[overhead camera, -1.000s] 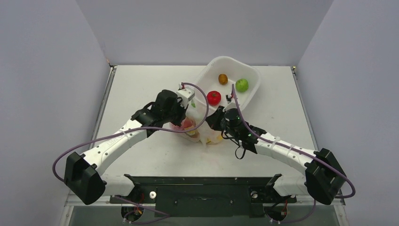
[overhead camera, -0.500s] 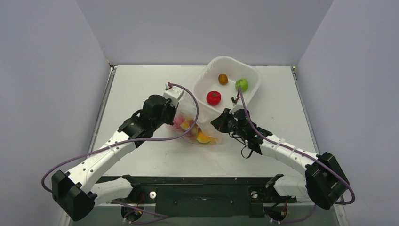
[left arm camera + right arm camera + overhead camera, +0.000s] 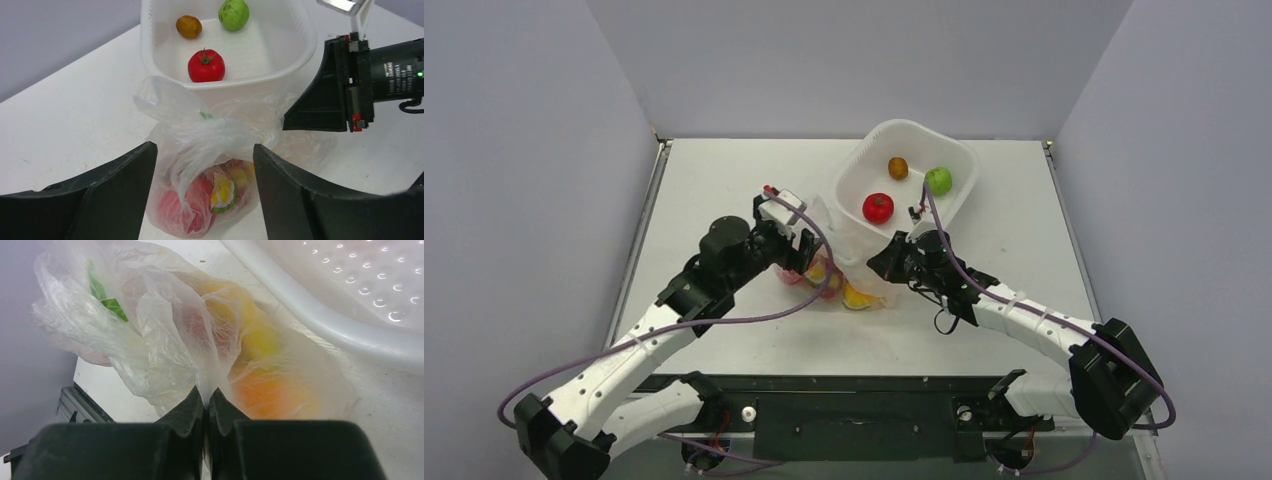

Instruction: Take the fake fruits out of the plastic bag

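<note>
The bag lay on the table, just near of the tub, with the fruits inside it. We kept our right gripper pinched tight on its film; our left gripper gaped wide at the bag's left end, holding nothing.

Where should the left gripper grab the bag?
Pinch the bunched-up film atop the bag, above the fruits, straight ahead of the left gripper. It stands up with no fruit inside, between the open fingers; the right gripper pinches the other end.
</note>
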`<state>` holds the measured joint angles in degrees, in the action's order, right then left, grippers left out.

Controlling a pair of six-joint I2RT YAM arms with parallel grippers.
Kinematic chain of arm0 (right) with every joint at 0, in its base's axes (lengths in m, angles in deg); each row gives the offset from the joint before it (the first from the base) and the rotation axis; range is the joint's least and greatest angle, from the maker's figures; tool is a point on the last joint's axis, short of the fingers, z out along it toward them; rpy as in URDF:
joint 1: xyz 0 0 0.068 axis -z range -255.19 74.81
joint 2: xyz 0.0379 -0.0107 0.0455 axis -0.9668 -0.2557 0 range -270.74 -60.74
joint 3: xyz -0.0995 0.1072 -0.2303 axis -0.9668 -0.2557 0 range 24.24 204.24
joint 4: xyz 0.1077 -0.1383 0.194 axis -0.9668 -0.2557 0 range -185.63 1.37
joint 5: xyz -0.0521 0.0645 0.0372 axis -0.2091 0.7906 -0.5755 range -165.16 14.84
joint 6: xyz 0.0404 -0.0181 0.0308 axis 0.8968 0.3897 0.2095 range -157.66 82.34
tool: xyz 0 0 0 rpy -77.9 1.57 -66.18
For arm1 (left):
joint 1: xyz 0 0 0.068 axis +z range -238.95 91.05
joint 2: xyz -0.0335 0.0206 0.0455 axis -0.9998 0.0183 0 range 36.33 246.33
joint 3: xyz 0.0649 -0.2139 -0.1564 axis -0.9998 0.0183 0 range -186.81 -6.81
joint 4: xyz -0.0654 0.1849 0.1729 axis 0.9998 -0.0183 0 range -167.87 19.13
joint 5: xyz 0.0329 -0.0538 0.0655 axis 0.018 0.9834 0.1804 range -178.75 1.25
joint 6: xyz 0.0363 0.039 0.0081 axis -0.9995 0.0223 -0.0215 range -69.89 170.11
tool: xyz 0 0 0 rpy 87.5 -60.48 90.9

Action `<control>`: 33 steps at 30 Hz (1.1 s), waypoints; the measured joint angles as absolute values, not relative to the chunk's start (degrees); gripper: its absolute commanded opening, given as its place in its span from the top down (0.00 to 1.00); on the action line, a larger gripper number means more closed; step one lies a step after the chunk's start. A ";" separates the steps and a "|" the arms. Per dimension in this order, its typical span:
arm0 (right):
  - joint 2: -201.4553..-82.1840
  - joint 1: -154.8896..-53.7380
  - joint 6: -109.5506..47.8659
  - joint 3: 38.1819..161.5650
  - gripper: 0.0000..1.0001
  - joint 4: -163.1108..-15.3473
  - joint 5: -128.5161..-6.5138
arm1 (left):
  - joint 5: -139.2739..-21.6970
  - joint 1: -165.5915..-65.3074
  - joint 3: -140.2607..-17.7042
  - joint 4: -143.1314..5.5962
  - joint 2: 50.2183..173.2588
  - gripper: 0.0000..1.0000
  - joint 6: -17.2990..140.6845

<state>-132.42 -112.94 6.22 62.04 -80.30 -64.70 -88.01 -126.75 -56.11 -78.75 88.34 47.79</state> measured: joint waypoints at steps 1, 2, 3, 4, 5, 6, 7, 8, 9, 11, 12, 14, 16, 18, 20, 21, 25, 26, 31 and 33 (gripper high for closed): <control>-132.70 -113.23 6.16 62.41 1.00 -80.40 -64.70 | -87.75 -126.80 -56.72 -78.69 90.13 0.33 47.92; -132.83 -113.60 6.05 62.78 1.00 -80.54 -64.68 | -87.75 -126.90 -57.42 -78.79 91.82 0.34 47.92; -132.90 -114.06 5.96 63.18 1.00 -80.64 -64.65 | -87.95 -127.08 -58.58 -79.41 94.40 0.34 48.00; -132.97 -114.52 5.85 63.53 1.00 -80.67 -64.63 | -88.32 -127.23 -59.67 -79.91 97.30 0.34 48.18; -133.07 -114.93 5.78 63.90 1.00 -80.67 -64.63 | -89.00 -127.39 -60.61 -80.65 99.79 0.35 48.35; -133.38 -115.46 5.63 64.36 1.00 -80.64 -64.63 | -89.72 -127.58 -61.14 -81.40 101.56 0.35 48.46; -133.73 -115.90 5.57 64.82 1.00 -80.64 -64.63 | -90.75 -127.84 -61.73 -82.47 103.33 0.35 48.57; -134.15 -116.27 5.46 65.14 1.00 -80.64 -64.63 | -91.71 -128.11 -62.23 -83.45 104.86 0.36 48.66; -134.56 -116.64 5.41 65.45 1.00 -80.60 -64.63 | -92.84 -128.43 -62.80 -84.48 106.31 0.37 48.81; -135.46 -117.08 5.39 65.76 1.00 -80.60 -64.63 | -94.68 -129.18 -63.76 -86.20 108.62 0.44 49.03; -135.78 -117.36 5.39 65.78 1.00 -80.60 -64.63 | -95.58 -129.59 -64.31 -87.21 109.59 0.53 49.14; -136.27 -117.67 5.39 65.78 1.00 -80.62 -64.63 | -96.63 -130.18 -65.40 -88.89 110.90 0.76 49.38; -136.37 -117.69 5.39 65.78 1.00 -80.64 -64.63 | -97.28 -130.49 -66.43 -90.36 111.60 0.92 49.49; -136.37 -117.73 5.37 65.78 1.00 -80.62 -64.65 | -97.76 -130.53 -67.02 -91.38 111.55 1.00 49.27; -136.37 -117.73 5.22 65.78 1.00 -80.71 -64.89 | -98.86 -130.60 -67.19 -91.69 111.40 1.00 49.05; -136.35 -117.73 5.13 65.78 1.00 -80.78 -65.18 | -99.97 -130.62 -67.19 -91.91 111.12 1.00 48.99; -135.63 -117.60 5.02 65.73 1.00 -81.69 -66.45 | -109.37 -130.90 -66.21 -91.21 107.53 1.00 49.07; -135.19 -117.47 5.06 65.56 1.00 -81.74 -66.64 | -112.73 -130.88 -65.07 -90.36 105.39 1.00 49.18; -132.99 -114.91 6.77 62.50 1.00 -79.64 -65.86 | -123.25 -130.34 -57.55 -84.78 90.20 1.00 49.51; -133.05 -114.04 7.53 61.12 0.99 -79.27 -65.05 | -124.10 -130.14 -55.63 -82.58 85.57 1.00 49.49</control>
